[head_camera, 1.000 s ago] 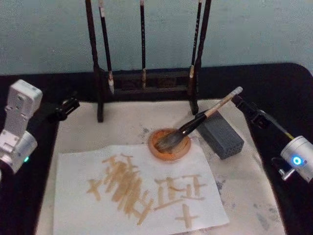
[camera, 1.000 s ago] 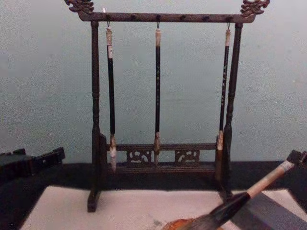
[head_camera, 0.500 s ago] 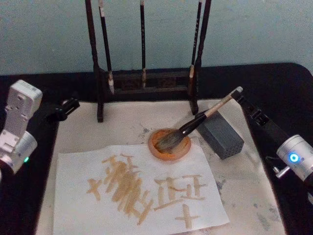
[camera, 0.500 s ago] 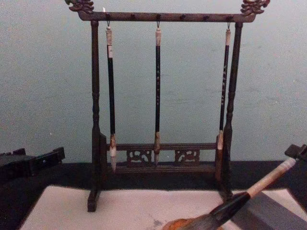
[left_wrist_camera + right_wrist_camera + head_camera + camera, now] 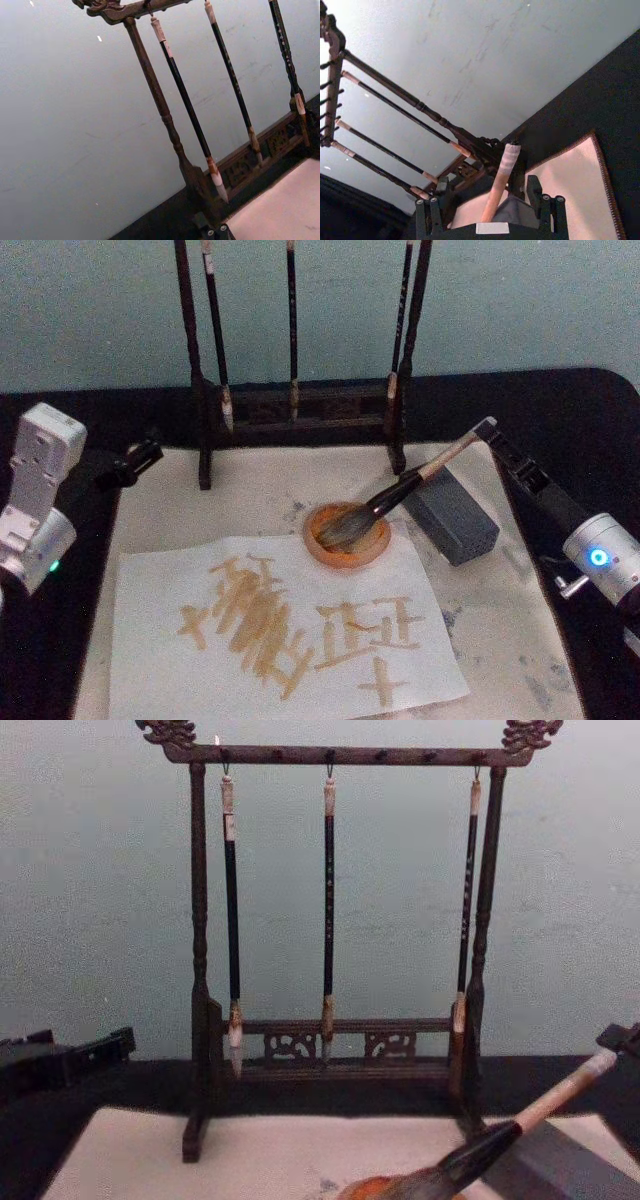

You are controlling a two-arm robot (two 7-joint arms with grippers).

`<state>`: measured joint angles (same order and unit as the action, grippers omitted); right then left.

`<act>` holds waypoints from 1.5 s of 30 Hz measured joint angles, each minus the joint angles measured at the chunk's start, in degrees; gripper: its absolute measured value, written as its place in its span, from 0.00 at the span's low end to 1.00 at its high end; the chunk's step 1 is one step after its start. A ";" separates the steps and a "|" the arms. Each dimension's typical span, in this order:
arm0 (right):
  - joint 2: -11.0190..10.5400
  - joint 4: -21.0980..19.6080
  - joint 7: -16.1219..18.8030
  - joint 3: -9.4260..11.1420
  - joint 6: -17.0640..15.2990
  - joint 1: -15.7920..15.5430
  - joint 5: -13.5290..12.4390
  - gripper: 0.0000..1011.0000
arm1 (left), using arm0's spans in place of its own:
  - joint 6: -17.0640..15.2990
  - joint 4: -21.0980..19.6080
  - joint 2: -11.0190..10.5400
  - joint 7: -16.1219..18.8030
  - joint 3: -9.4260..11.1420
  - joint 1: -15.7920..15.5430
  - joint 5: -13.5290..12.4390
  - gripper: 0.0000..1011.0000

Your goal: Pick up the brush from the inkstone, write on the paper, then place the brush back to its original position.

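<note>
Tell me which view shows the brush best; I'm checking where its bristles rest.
Head view: whole brush, bristles in the inkstone. Chest view crops the bristles; right wrist view gives the handle end inside the right end effector.

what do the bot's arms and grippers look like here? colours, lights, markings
Left arm: a white boxy housing above a silver-grey cylinder with a small green light. The left gripper is black. Right arm: a silver-grey cylinder with a glowing blue ring light, then a slim black link leading to the black right gripper. No lettering is legible.
</note>
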<state>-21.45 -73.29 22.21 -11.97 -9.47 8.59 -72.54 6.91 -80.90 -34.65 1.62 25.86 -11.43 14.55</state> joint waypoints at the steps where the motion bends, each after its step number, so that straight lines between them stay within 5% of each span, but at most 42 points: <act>1: -0.03 0.30 0.17 0.00 0.06 0.08 -0.54 0.99 | 0.00 0.00 0.00 0.00 0.00 0.00 0.00 0.99; 17: 0.51 2.93 1.73 -0.13 0.21 1.02 -6.06 0.99 | 0.00 0.00 0.00 0.00 0.00 0.00 0.00 0.99; 45: 1.31 10.88 1.86 -3.63 0.16 6.76 -10.86 0.99 | 0.00 0.00 0.00 0.00 0.00 0.00 0.00 0.99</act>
<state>-20.14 -62.40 24.06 -15.60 -9.31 15.35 -83.39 6.91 -80.90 -34.65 1.62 25.86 -11.43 14.55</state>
